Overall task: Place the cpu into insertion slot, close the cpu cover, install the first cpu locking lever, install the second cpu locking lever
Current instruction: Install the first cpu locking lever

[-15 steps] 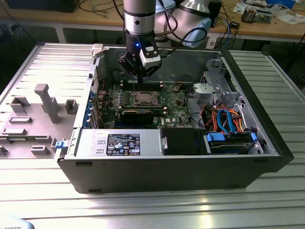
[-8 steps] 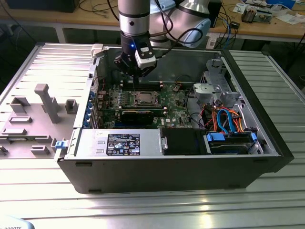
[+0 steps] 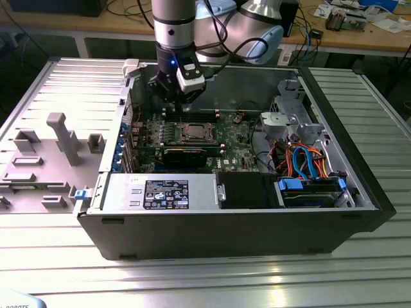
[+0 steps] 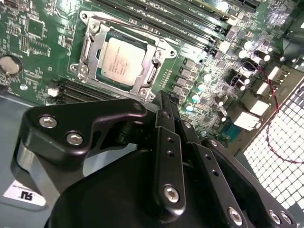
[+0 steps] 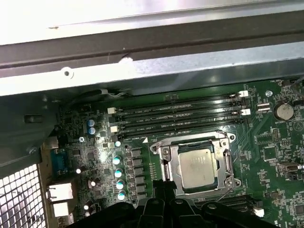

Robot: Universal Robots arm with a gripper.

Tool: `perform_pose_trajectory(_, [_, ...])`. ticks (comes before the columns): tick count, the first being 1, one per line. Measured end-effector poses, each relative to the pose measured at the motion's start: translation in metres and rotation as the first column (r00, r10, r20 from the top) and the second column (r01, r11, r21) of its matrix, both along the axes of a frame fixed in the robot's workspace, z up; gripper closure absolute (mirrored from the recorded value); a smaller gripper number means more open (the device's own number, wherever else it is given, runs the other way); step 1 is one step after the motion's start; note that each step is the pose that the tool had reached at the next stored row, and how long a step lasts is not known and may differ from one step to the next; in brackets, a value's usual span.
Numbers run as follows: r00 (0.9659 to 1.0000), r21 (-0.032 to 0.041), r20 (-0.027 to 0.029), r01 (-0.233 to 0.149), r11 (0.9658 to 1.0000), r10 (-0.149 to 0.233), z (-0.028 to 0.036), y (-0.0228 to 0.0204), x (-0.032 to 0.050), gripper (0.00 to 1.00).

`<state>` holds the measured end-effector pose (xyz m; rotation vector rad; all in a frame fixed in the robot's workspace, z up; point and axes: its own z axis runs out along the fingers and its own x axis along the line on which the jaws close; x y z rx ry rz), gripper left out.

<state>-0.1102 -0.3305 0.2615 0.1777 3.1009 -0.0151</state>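
gripper: gripper [image 4: 164,97] fingers pressed together, nothing visible between them; hangs over the green board [image 5: 266,156], not touching it
cpu: cpu [image 5: 198,167] lies flat, silver top up, in the insertion slot [image 3: 192,133]
cover: cpu cover [image 4: 89,47] down, framing the chip on all sides
levers: thin lever [image 5: 190,138] lies along the frame's edge; cannot tell if it is hooked
key relation: in the exterior view the slot sits just below the fingertips, slightly toward the exterior view's right and nearer the camera; close but apart
axis: chip near square, no clear long axis
stage (judged): chip seated, cover shut; lever work is the open part
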Motion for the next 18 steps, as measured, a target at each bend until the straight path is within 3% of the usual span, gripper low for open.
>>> perform_pose_trajectory(2, [0.9972,-0.0001,-0.0001,-0.074,0.9972,0.074,-0.0008,0.0000,-0.0002,0.89])
perform_pose_trajectory(3, [0.9961,0.0002,0.0002,-0.088,0.9961,0.088,-0.0012,0.0000,-0.0020,0.89])
perform_pose_trajectory(8, [0.9958,0.0021,0.0002,-0.091,0.9958,0.091,-0.0018,0.0000,-0.0134,0.89])
perform_pose_trajectory(11, [0.9958,0.0031,0.0002,-0.092,0.9958,0.092,-0.0029,0.0003,-0.0158,0.89])
perform_pose_trajectory(14, [0.9956,0.0031,0.0008,-0.094,0.9956,0.094,-0.0032,0.0051,-0.0158,0.89])
perform_pose_trajectory(17, [0.9952,0.0030,0.0020,-0.098,0.9952,0.097,-0.0032,0.0161,-0.0159,0.89])
perform_pose_trajectory(18, [0.9949,0.0030,0.0023,-0.100,0.9949,0.100,-0.0032,0.0180,-0.0159,0.89])
